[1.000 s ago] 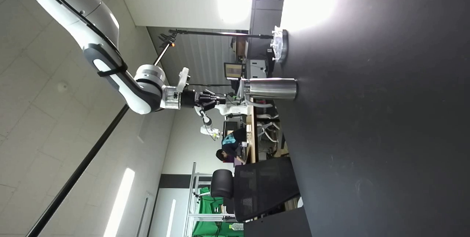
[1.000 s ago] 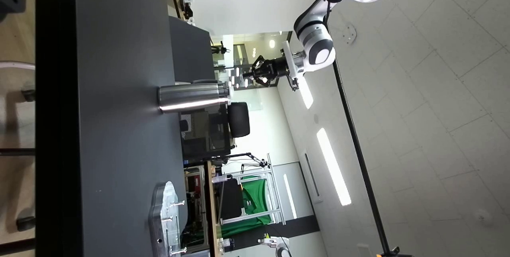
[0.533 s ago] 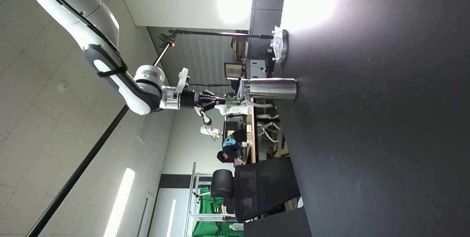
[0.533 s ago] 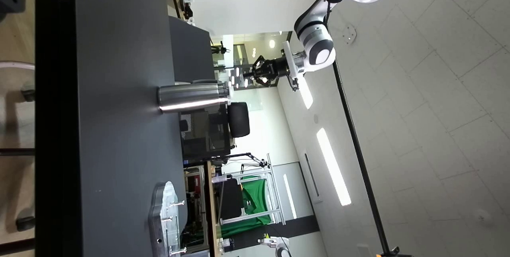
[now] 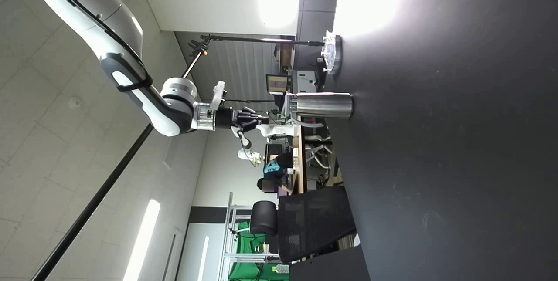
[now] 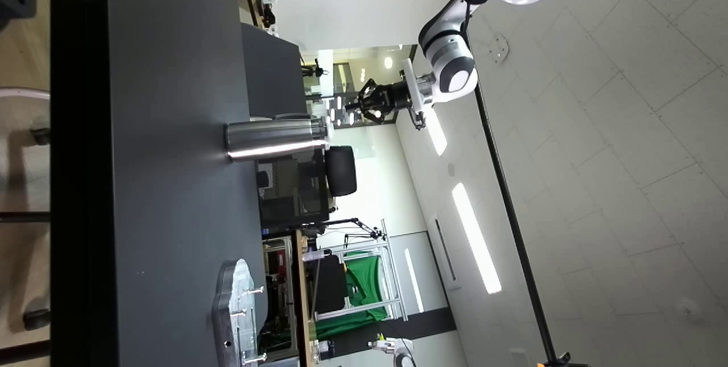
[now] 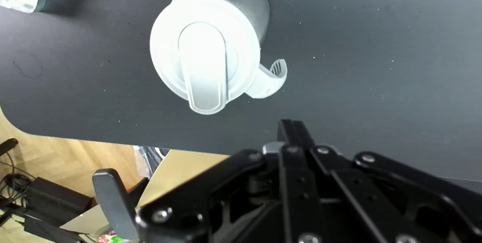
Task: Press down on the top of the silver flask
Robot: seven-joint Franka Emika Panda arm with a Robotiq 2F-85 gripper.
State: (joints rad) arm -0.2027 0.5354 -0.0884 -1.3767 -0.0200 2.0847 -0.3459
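On the counter [image 7: 376,66], toward its rounded corner and in from the edge that crosses the bottom of the wrist view, your flask [image 5: 324,105] stands upright, its white lid [image 7: 165,47] and lever [image 7: 205,81] facing up. You have the press itself yet to do: in both exterior views the hand [image 7: 292,123] hangs higher than the lid, apart from it and off to one side. Its fingers [image 7: 287,133] lie together with nothing between them, which should suit a push. What is left, by judgement: line up over the lid, come down to touch, press, then lift away. You cannot tell from here how far the lever will give.

Mind the handle [image 7: 267,83], which juts out on the hand's side of the lid and could be clipped if you come down off line. A push away from the middle might tip the flask. The disc [image 6: 234,321] lies well apart, toward the side edge that meets that corner, and in an exterior view a black chair [image 5: 318,220] stands beyond the counter's edge; neither seems likely to hinder you
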